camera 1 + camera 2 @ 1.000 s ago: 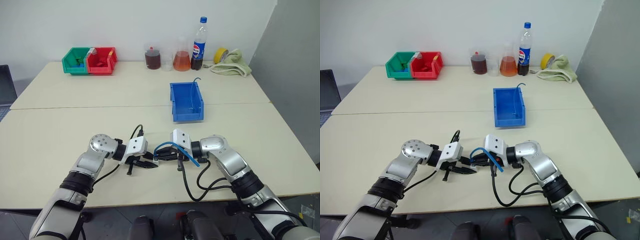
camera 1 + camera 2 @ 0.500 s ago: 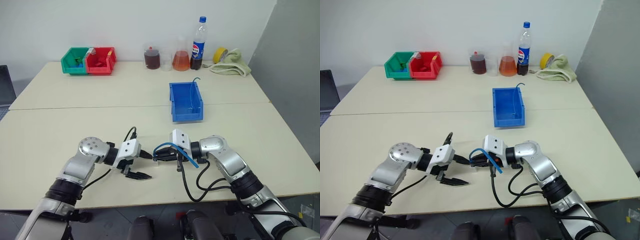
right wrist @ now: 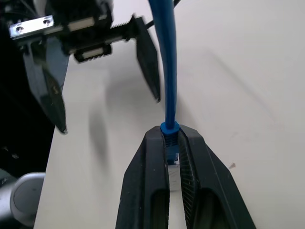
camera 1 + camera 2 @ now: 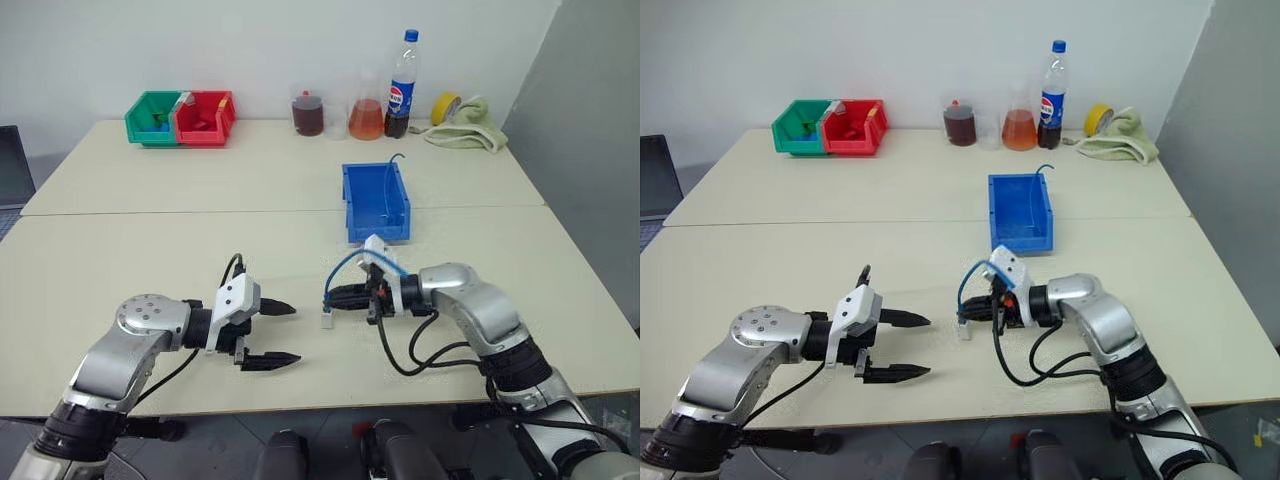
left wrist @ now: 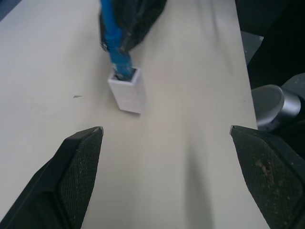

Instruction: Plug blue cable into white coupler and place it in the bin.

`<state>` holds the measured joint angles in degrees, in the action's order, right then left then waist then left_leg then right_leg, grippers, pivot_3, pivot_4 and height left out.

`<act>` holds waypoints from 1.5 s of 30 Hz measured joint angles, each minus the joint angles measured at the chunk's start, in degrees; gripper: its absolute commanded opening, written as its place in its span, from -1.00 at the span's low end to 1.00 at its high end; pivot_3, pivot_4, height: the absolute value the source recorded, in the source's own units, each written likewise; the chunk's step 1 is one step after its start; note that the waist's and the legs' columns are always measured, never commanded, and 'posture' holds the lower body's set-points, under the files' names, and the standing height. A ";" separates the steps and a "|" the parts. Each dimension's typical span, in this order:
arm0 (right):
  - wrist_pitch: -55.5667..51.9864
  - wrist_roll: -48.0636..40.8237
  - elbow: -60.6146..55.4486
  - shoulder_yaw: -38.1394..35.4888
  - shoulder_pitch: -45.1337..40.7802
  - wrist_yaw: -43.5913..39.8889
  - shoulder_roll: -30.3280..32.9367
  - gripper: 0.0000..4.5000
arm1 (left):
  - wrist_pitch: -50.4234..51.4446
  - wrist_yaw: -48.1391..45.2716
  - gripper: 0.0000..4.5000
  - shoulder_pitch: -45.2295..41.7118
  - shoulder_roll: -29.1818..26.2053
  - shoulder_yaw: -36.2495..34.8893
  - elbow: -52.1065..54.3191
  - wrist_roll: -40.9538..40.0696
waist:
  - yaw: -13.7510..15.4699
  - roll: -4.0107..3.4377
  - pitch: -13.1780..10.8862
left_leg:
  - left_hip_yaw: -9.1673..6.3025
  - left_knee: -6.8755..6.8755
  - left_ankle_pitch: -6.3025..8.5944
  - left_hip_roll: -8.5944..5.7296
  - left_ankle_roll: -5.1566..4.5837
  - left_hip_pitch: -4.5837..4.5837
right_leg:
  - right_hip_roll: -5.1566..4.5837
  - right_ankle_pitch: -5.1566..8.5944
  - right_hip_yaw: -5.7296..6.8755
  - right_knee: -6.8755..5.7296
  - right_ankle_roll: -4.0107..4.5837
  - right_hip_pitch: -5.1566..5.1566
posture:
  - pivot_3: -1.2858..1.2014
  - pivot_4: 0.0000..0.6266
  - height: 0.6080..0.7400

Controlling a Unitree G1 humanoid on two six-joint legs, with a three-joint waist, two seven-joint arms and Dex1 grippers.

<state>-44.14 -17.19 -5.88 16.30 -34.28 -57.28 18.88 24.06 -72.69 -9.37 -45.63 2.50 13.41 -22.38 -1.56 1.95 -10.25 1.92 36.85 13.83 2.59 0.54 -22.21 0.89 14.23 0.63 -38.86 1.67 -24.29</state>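
Cream laminate covered the long table (image 4: 150,230), and the bright-blue rectangular open-top plastic bin (image 4: 376,204) stood on it past the middle, at about one o'clock from the two arms. A thin dark wire (image 4: 391,172) curled up from inside the bin, though whether anything else lay on its floor could not be made out from the head views. At the far edge, around eleven o'clock, sat a small green bin (image 4: 151,118) touching a small red bin (image 4: 205,118); at one o'clock stood a cola bottle with a blue cap (image 4: 400,72).

The left gripper (image 4: 270,334), with its two black fingers (image 5: 78,176) spread wide and holding nothing, hovered near the table's front edge, pointing toward three o'clock. The right gripper (image 4: 335,297) faced it from three o'clock, its fingers (image 3: 155,176) pressed together on the plug end of the thin light-blue flexible cable (image 4: 345,265), which arched up and back over the wrist. The tiny white boxy plastic coupler (image 5: 127,89) hung on the cable's plug just beyond the right fingertips, apart from the left gripper and well short of the bin.
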 measured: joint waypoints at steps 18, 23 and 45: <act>-22.12 -9.58 6.09 -16.63 -16.11 15.56 2.81 -0.97 | 11.20 16.00 0.99 -0.38 7.39 -4.23 8.95 -9.67 | -0.11 -0.01 -0.05 | -0.05 0.01 0.00 -0.05 -0.01 -0.33 | 0.00 -0.02 0.01 0.13 -0.04 -0.16 | 0.03 -0.52 1.00; -17.92 -5.97 22.62 -17.15 -26.34 17.90 4.49 -0.97 | 13.23 23.52 0.99 -0.98 12.87 -4.37 10.91 -11.09 | -0.21 -0.01 -0.05 | -0.04 -0.01 0.01 -0.07 -0.02 -0.40 | 0.01 -0.02 -0.02 0.17 -0.04 -0.20 | 0.03 -0.52 1.00; 12.20 11.51 78.42 -15.21 -47.84 21.28 -3.66 -0.37 | 11.89 32.25 1.00 0.44 17.04 -2.78 11.97 -10.13 | -0.26 -0.01 -0.05 | 0.08 0.02 0.00 -0.07 -0.01 -0.81 | 0.00 -0.03 -0.16 -0.01 0.01 -0.74 | 0.03 -0.52 1.00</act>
<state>-31.94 -5.68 72.54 1.09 -82.12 -36.00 15.21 35.95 -40.45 -8.93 -28.59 -0.29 25.38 -32.51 -1.82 1.94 -10.30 2.00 36.87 13.83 2.52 0.54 -23.02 0.89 14.19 0.47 -38.87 1.68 -25.03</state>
